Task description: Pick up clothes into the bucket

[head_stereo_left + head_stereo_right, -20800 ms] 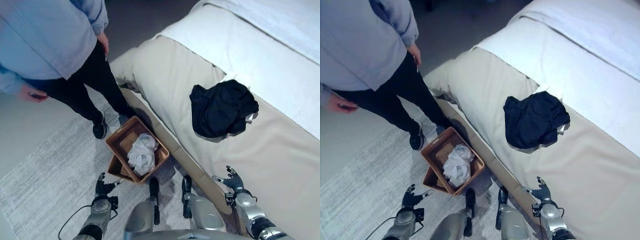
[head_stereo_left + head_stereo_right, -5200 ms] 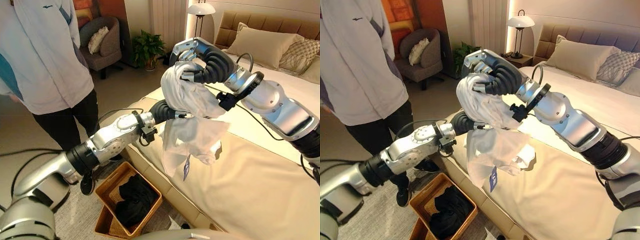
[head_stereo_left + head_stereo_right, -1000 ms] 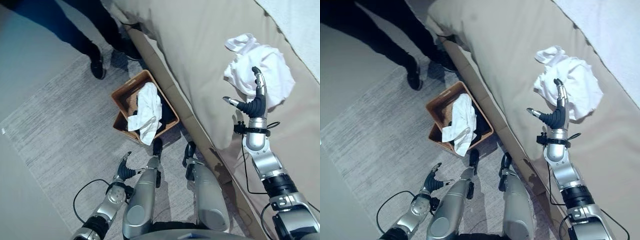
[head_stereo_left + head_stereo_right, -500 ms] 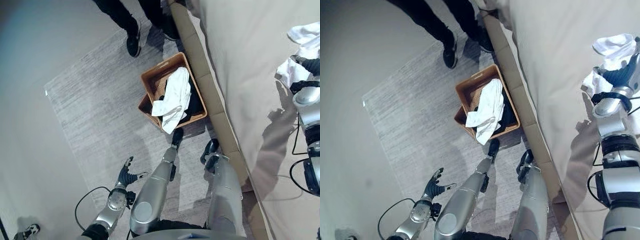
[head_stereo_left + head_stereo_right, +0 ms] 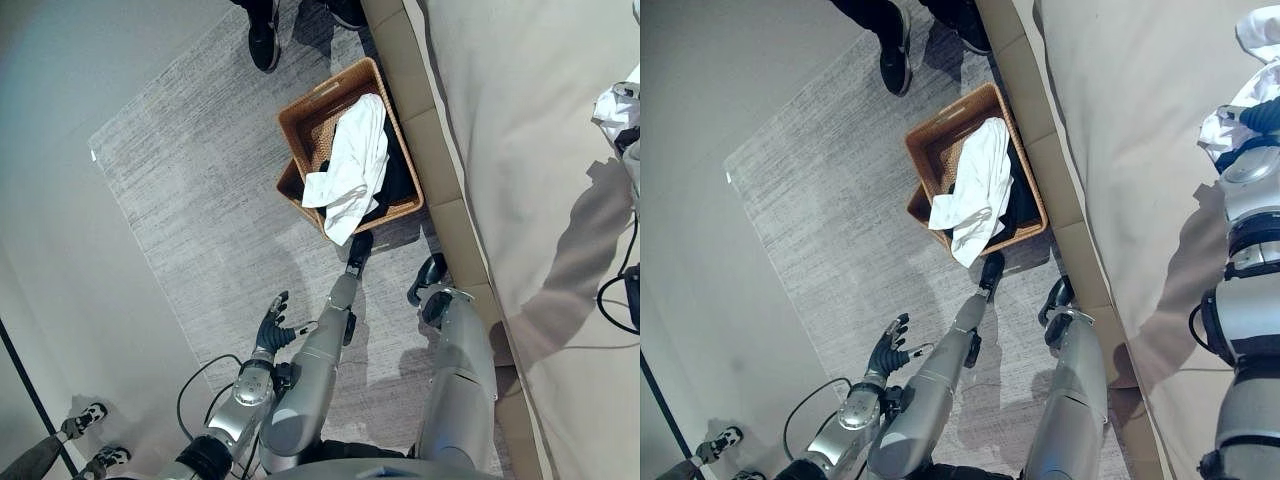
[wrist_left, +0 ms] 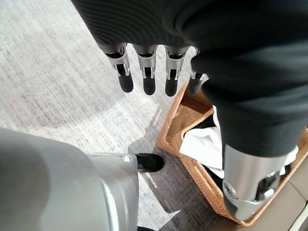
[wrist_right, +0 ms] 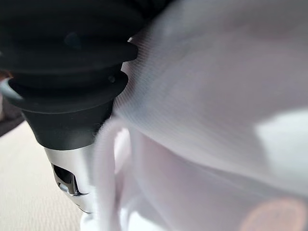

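The step in hand looks like the pick-up of a white garment (image 5: 1243, 118) that lies on the bed (image 5: 520, 150), at the far right edge of the head views. The right hand (image 5: 1258, 118) is pressed into that cloth; its wrist view shows white fabric right against the dark cover, and I cannot tell whether its fingers are clenched on the cloth or released. The basket (image 5: 312, 118) stands on the rug (image 5: 190, 200) just beside the bed frame and already holds a white shirt (image 5: 352, 165) draped over a dark garment (image 5: 397, 180). The left hand (image 5: 272, 322) hangs low over the rug, well apart from the basket, its fingers (image 6: 147, 77) straight and holding nothing. The next move probably calls for a firm hold on the cloth, then a lift and a swing across to the basket.
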Tool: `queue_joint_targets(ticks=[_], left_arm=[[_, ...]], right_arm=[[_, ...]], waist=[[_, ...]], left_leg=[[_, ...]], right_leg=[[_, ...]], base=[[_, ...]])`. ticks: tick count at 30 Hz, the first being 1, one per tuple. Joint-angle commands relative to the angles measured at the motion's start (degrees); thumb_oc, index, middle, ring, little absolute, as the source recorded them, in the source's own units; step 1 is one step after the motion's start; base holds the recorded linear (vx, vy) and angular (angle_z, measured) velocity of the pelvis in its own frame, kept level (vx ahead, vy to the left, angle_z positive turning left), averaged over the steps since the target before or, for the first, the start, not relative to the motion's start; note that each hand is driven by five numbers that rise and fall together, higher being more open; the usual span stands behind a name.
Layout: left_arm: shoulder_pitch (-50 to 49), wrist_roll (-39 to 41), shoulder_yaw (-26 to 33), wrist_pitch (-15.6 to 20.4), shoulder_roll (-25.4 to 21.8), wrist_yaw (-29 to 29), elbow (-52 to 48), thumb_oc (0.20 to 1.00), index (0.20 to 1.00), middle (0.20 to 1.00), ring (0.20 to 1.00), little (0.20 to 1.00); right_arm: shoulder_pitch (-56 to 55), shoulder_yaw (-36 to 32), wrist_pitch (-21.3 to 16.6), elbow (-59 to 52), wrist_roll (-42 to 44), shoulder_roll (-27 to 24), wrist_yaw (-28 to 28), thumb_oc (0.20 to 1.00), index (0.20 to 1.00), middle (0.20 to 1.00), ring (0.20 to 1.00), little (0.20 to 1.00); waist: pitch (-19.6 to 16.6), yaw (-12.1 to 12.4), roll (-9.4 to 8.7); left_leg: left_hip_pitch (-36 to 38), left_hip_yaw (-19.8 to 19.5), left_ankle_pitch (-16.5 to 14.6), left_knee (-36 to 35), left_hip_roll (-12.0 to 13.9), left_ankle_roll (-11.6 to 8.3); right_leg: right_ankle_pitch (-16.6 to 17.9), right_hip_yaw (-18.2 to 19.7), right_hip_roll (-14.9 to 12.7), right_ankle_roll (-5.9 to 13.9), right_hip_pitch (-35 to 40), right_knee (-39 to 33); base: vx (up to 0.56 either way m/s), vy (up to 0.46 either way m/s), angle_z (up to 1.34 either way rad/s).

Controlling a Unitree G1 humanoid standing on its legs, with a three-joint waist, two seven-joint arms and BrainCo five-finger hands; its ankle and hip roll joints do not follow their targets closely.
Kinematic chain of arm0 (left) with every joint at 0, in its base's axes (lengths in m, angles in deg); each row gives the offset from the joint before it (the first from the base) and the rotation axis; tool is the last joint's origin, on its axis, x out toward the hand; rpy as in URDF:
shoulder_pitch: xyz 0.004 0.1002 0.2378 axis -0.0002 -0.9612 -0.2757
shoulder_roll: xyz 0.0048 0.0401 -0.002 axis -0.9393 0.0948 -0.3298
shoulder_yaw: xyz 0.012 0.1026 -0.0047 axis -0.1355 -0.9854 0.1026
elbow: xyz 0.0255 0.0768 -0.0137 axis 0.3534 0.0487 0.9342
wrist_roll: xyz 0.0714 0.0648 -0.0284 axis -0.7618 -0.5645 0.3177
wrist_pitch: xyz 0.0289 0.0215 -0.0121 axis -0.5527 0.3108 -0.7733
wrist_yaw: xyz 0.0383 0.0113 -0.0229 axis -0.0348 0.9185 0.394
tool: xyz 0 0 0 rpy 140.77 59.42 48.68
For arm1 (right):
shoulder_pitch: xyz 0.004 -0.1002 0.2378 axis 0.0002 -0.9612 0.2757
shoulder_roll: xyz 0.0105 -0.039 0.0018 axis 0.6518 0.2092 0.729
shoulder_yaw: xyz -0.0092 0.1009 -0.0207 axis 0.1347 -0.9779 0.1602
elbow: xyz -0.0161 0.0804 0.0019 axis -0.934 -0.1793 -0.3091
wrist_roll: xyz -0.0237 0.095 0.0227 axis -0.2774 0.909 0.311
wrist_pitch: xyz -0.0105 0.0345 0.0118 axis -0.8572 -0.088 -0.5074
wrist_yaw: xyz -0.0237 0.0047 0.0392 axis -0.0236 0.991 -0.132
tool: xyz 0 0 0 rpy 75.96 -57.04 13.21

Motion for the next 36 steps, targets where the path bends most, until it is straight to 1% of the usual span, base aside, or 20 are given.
queue_joint_targets(ticks=[1, 2, 6, 12, 14, 15, 16, 17, 19, 20, 21, 22, 26, 28, 29, 31, 33, 34, 35, 36], left_arm=[[-0.36, 1.9, -2.01, -1.1, 0.27, 2.42, 0.54, 1.0, 1.0, 1.0, 1.0, 1.0], [-0.3, 2.38, -1.91, -1.28, 0.43, 2.73, 0.73, 1.0, 1.0, 1.0, 1.0, 1.0], [0.09, 3.06, -1.79, -1.87, 0.97, 3.68, 1.59, 1.0, 1.0, 1.0, 1.0, 1.0], [1.63, 2.6, -1.57, -1.59, 1.4, 3.52, 4.16, 1.0, 1.0, 1.0, 1.0, 1.0], [2.36, 2.12, -0.05, -1.0, 0.67, 3.12, 4.59, 1.0, 1.0, 1.0, 1.0, 1.0], [2.32, 2.11, -0.02, -0.98, 0.7, 3.13, 4.62, 1.0, 1.0, 1.0, 1.0, 1.0], [2.99, 1.81, 1.05, -0.58, 0.31, 2.91, 5.43, 1.0, 1.0, 1.0, 1.0, 1.0], [2.96, 1.8, 1.06, -0.57, 0.33, 2.91, 5.43, 1.0, 1.0, 1.0, 1.0, 1.0], [2.58, 1.64, 2.48, 0.07, -0.62, 2.82, 5.8, 1.0, 1.0, 1.0, 1.0, 1.0], [2.58, 1.64, 2.48, 0.07, -0.61, 2.82, 5.8, 1.0, 1.0, 1.0, 1.0, 1.0], [2.22, 1.76, 3.99, 0.43, -1.33, 2.72, 5.57, 1.0, 1.0, 1.0, 1.0, 1.0], [2.25, 1.4, 4.52, 0.56, -1.75, 2.72, 5.62, 1.0, 1.0, 1.0, 1.0, 1.0], [1.89, 0.45, 7.39, 1.12, -3.96, 2.36, 2.81, 1.0, 1.0, 1.0, 1.0, 1.0], [1.49, 0.43, 7.82, 1.23, -4.56, 2.47, 1.44, 1.0, 1.0, 1.0, 1.0, 1.0], [1.41, 0.33, 9.03, 1.78, -6.13, 2.55, -2.56, 1.0, 1.0, 1.0, 1.0, 1.0], [1.91, 0.47, 10.39, 2.44, -7.71, 2.8, -6.67, 1.0, 1.0, 1.0, 1.0, 1.0], [2.33, 1.18, 11.22, 2.71, -8.98, 3.06, -9.44, 1.0, 1.0, 1.0, 1.0, 1.0], [3.05, 2.24, 11.8, 3.32, -9.88, 3.76, -11.94, 1.0, 1.0, 1.0, 1.0, 1.0], [4.71, 3.81, 12.77, 3.64, -12.45, 5.02, -17.08, 1.0, 1.0, 1.0, 1.0, 1.0], [5.47, 4.94, 13.48, 3.73, -13.45, 5.79, -19.4, 1.0, 1.0, 1.0, 1.0, 1.0]], right_arm=[[0.62, 4.86, 1.27, 4.41, 3.75, -5.52, -7.04, 0.448, 0.448, 0.448, 0.448, 0.448], [0.68, 5.0, 1.3, 4.78, 3.9, -5.72, -7.38, 0.2, 0.2, 0.2, 0.2, 0.2], [1.31, 5.97, 0.86, 4.64, 4.61, -6.33, -9.34, 0.2, 0.2, 0.2, 0.2, 0.2], [3.86, 6.47, -0.79, 2.81, 6.75, -6.48, -6.97, 0.2, 0.2, 0.2, 0.2, 0.2], [5.74, 7.44, -2.59, -2.87, 9.18, -7.36, -5.82, 0.2, 0.2, 0.2, 0.2, 0.2], [5.73, 7.5, -2.57, -2.89, 9.21, -7.31, -5.79, 0.2, 0.2, 0.2, 0.2, 0.2], [7.54, 8.31, -3.26, -4.94, 9.96, -7.53, -5.51, 0.2, 0.2, 0.2, 0.2, 0.2], [7.58, 8.37, -3.27, -4.9, 9.98, -7.5, -5.52, 0.2, 0.2, 0.2, 0.2, 0.2], [10.39, 10.34, -4.01, -6.46, 10.99, -7.57, -6.03, 0.2, 0.2, 0.2, 0.2, 0.2], [10.4, 10.35, -4.01, -6.46, 10.99, -7.57, -6.03, 0.2, 0.2, 0.2, 0.2, 0.2], [11.6, 11.13, -4.39, -9.2, 11.35, -7.65, -5.45, 0.2, 0.2, 0.2, 0.2, 0.2], [11.91, 11.15, -4.68, -10.29, 11.24, -7.67, -4.91, 0.2, 0.2, 0.2, 0.2, 0.2], [11.86, 10.23, -5.76, -19.66, 10.11, -8.97, -1.67, 0.2, 0.2, 0.2, 0.2, 0.2], [10.75, 9.2, -5.88, -20.84, 9.81, -9.01, -1.28, 0.2, 0.2, 0.2, 0.2, 0.2], [9.75, 7.97, -6.11, -25.73, 8.67, -9.35, 0.52, 0.2, 0.2, 0.2, 0.2, 0.2], [7.17, 4.92, -6.99, -31.14, 7.77, -9.66, 2.64, 0.2, 0.2, 0.2, 0.2, 0.2], [5.26, 3.1, -7.07, -34.56, 7.32, -9.66, 2.98, 0.2, 0.2, 0.2, 0.2, 0.2], [4.74, 2.14, -7.49, -36.09, 7.73, -9.57, 3.29, 0.2, 0.2, 0.2, 0.2, 0.2], [2.49, 0.46, -7.78, -39.19, 7.59, -8.67, 2.92, 0.2, 0.2, 0.2, 0.2, 0.2], [1.37, -0.05, -7.89, -41.04, 8.08, -8.43, 2.13, 0.2, 0.2, 0.2, 0.2, 0.2]], waist=[[-0.5, -1.48, 2.89], [-0.5, -1.53, 2.85], [-0.5, -2.0, 2.53], [-0.5, -2.69, 1.66], [-0.5, -3.5, -0.09], [-0.5, -3.53, -0.05], [-0.5, -3.62, -0.89], [-0.5, -3.63, -0.84], [-0.5, -4.31, -2.75], [-0.5, -4.31, -2.74], [-0.5, -4.93, -4.22], [-0.5, -5.26, -4.99], [-0.54, -6.35, -7.21], [-1.32, -6.37, -7.4], [-2.82, -6.87, -8.08], [-4.67, -7.26, -8.56], [-5.59, -7.26, -8.95], [-6.48, -7.46, -9.08], [-8.32, -7.67, -9.7], [-9.3, -7.8, -9.96]], left_leg=[[1.64, 0.26, -2.29, -0.6, 4.47, -1.18], [1.75, 0.39, -2.32, -0.63, 4.49, -1.13], [2.74, 0.86, -2.56, -0.45, 4.37, -1.05], [5.17, 1.46, -2.9, -0.21, 4.7, -1.18], [7.57, 2.07, -3.22, -0.28, 5.24, -1.56], [7.66, 2.06, -3.21, -0.32, 5.29, -1.56], [7.83, 2.46, -2.2, 0.12, 5.91, -1.62], [7.89, 2.45, -2.2, 0.09, 5.96, -1.62], [11.31, 3.27, -3.04, 0.44, 6.59, -1.74], [11.32, 3.27, -3.04, 0.43, 6.6, -1.74], [13.43, 4.05, -3.66, 0.59, 6.96, -1.68], [14.95, 4.49, -4.07, 0.67, 7.11, -1.68], [20.72, 5.8, -5.62, 0.79, 7.7, -1.36], [21.42, 6.08, -5.74, 0.76, 7.77, -1.19], [23.12, 6.67, -6.76, 0.89, 7.66, -1.07], [24.59, 7.41, -7.93, 1.4, 7.67, -0.82], [24.85, 7.67, -8.12, 1.59, 7.68, -0.7], [25.9, 8.14, -9.05, 1.88, 7.6, -0.61], [27.27, 8.95, -9.45, 1.63, 7.76, -0.52], [27.97, 9.33, -9.65, 1.41, 7.94, -0.46]], right_leg=[[1.53, 5.25, -0.4, 6.87, 1.34, -1.28], [1.61, 5.51, -0.31, 6.85, 1.27, -1.27], [2.21, 6.12, 0.01, 6.88, 2.14, -2.03], [3.44, 6.38, 0.85, 7.02, 5.54, -4.7], [4.58, 6.26, 1.67, 7.16, 8.81, -7.37], [4.63, 6.21, 1.74, 7.16, 8.96, -7.53], [7.83, 5.43, 2.49, 6.84, 10.29, -10.02], [7.88, 5.4, 2.55, 6.84, 10.4, -10.14], [9.51, 5.51, 3.77, 7.12, 15.3, -13.83], [9.52, 5.5, 3.79, 7.12, 15.32, -13.85], [10.52, 5.76, 4.54, 7.34, 18.14, -16.07], [10.93, 5.89, 4.97, 7.51, 20.08, -17.16], [12.5, 6.45, 6.19, 8.14, 27.58, -21.49], [13.23, 6.53, 6.42, 8.26, 28.61, -22.59], [13.19, 6.75, 6.63, 8.56, 30.7, -23.71], [13.56, 7.29, 6.86, 8.8, 32.62, -25.09], [14.33, 7.68, 7.01, 8.97, 33.23, -26.29], [14.05, 7.81, 7.05, 9.12, 34.33, -26.92], [15.1, 8.5, 7.39, 9.42, 36.13, -29.51], [15.41, 8.78, 7.57, 9.54, 37.0, -30.43]], base=[[0.0, -0.008, -0.03], [-0.01, 0.0, -0.04], [-0.02, -0.003, -0.05], [-0.03, 0.026, -0.07], [-0.05, 0.037, -0.1], [-0.13, 0.071, -0.23], [-0.11, 0.063, -0.23], [-0.13, 0.093, -0.28], [-0.03, 0.043, -0.3], [0.0, 0.053, -0.3], [0.01, 0.058, -0.24], [0.02, 0.072, -0.22], [0.02, 0.052, -0.35], [0.05, 0.06, -0.21], [0.08, 0.086, -0.2], [0.08, 0.098, -0.13], [0.03, 0.053, -0.24], [0.09, 0.079, -0.21], [0.11, 0.098, -0.27], [0.11, 0.084, -0.28]])
